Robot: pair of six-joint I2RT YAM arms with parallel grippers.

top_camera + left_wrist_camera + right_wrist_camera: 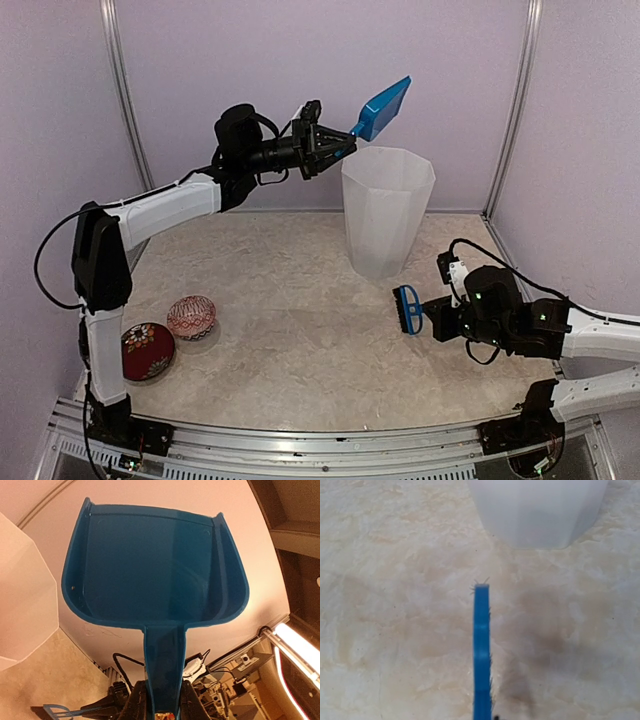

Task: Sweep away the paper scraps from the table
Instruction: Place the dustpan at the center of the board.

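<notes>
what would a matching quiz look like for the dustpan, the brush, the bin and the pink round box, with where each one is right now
Things:
1. dustpan
2. brush
3. bin
4. pink round box

Places:
A. on the table near the left arm's base, next to a red round box
B. held up in the air by the left gripper
C. standing upright on the table, towards the back
D. held low over the table by the right gripper

Pairs: 1-B, 2-D, 3-C, 4-A
</notes>
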